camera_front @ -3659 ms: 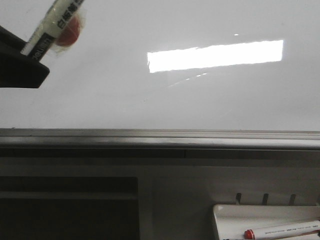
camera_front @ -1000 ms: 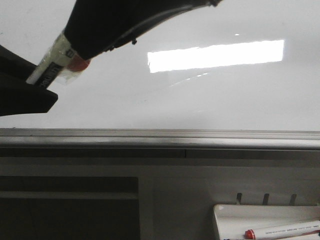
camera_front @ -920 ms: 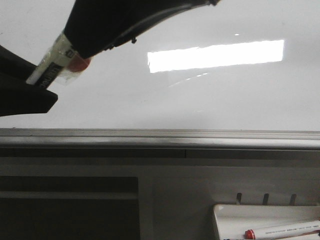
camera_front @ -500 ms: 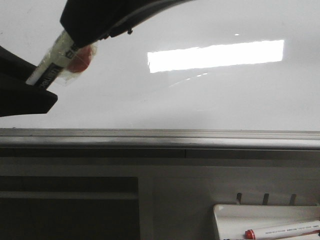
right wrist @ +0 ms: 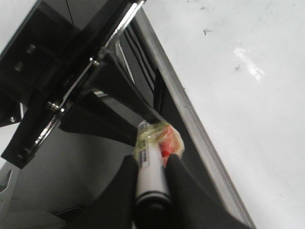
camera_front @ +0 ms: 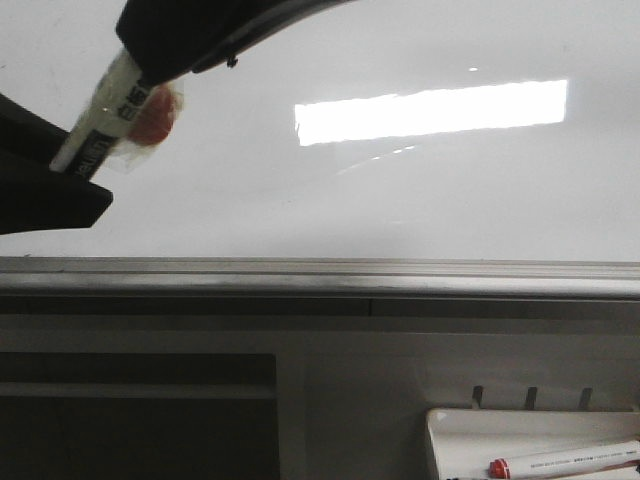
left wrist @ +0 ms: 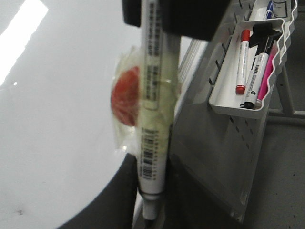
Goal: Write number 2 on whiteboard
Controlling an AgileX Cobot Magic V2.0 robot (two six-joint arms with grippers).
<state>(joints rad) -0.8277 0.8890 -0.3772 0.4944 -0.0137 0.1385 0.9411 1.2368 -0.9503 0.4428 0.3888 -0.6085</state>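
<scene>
**Both grippers on one marker at the whiteboard's upper left**

Down at the lower right, below the rail, a small white tray with a wavy rim hangs on a slotted panel; it holds a red-capped marker, and the left wrist view adds a black-capped and a pink one beside it.

The whiteboard is glossy and bare, mirroring a bright ceiling light; a grey metal rail runs along its lower edge.

The held marker is white, taped with clear film over a red disc. It carries a barcode and black print too blurred to read.

The left gripper and right gripper are each closed on that marker, at opposite ends.
</scene>
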